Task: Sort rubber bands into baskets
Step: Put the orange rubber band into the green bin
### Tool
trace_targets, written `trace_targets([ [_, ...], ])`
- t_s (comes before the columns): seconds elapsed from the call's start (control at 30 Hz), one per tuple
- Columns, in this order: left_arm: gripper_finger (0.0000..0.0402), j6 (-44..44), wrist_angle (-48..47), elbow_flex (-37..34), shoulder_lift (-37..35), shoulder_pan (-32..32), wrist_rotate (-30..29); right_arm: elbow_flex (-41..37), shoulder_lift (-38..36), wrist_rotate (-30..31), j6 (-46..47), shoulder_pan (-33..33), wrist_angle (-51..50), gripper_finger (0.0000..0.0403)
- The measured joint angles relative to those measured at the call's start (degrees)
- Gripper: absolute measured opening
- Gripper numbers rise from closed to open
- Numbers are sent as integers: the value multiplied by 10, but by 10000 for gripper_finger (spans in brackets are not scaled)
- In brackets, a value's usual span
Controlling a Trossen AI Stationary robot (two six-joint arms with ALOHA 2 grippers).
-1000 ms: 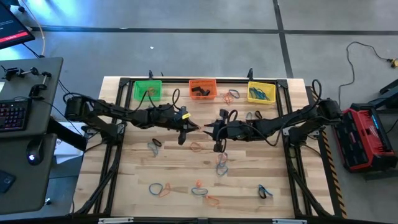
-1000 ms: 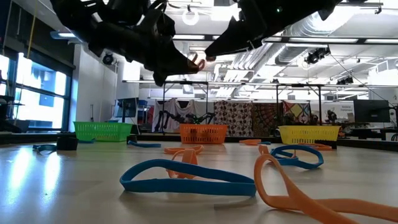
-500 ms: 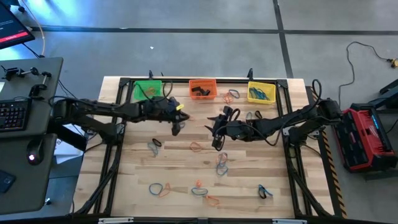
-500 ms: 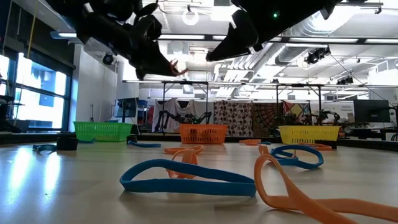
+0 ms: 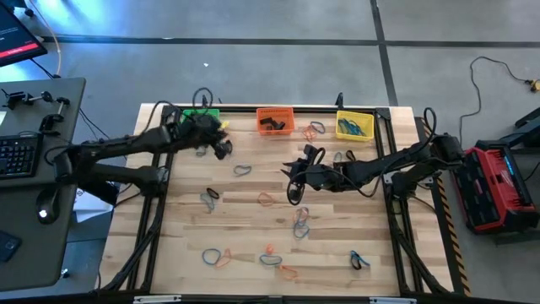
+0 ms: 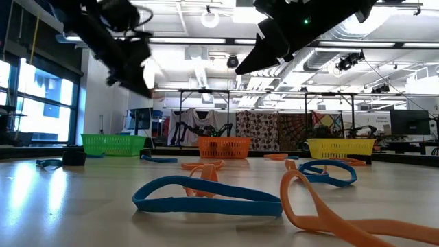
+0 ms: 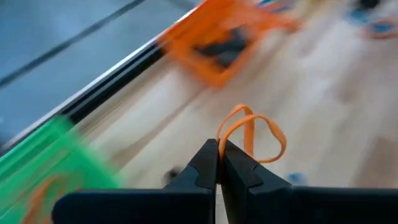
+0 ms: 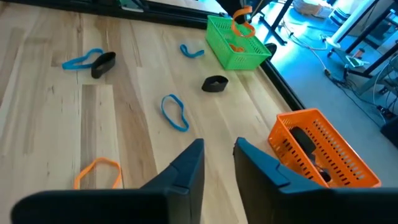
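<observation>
Left hand (image 7: 217,163) swung back beside green mesh basket (image 5: 196,116), pinching thin orange rubber loop (image 7: 252,134), right hand (image 8: 217,163) narrowly parted above pale wood-plank tabletop (image 5: 337,245)

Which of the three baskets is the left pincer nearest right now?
The green basket, at the left end of the row. The left pincer, shut on an orange rubber band, sits beside it; the orange and yellow baskets lie farther right.

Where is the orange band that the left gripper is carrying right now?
The orange band is pinched in the shut left gripper, in the air by the green basket at the table's far left in the high view.
</observation>
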Motion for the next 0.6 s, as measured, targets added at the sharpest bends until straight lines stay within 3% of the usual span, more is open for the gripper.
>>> trace_targets([
  [0.23,0,12,-71,0,11,157,-2,0,0,-1,0,-7,0,73],
  [0.33,0,27,-71,5,25,215,24,0,0,-2,0,-12,0,73],
  [0.6,0,56,-122,69,126,290,36,0,0,-39,2,-34,0,73],
])
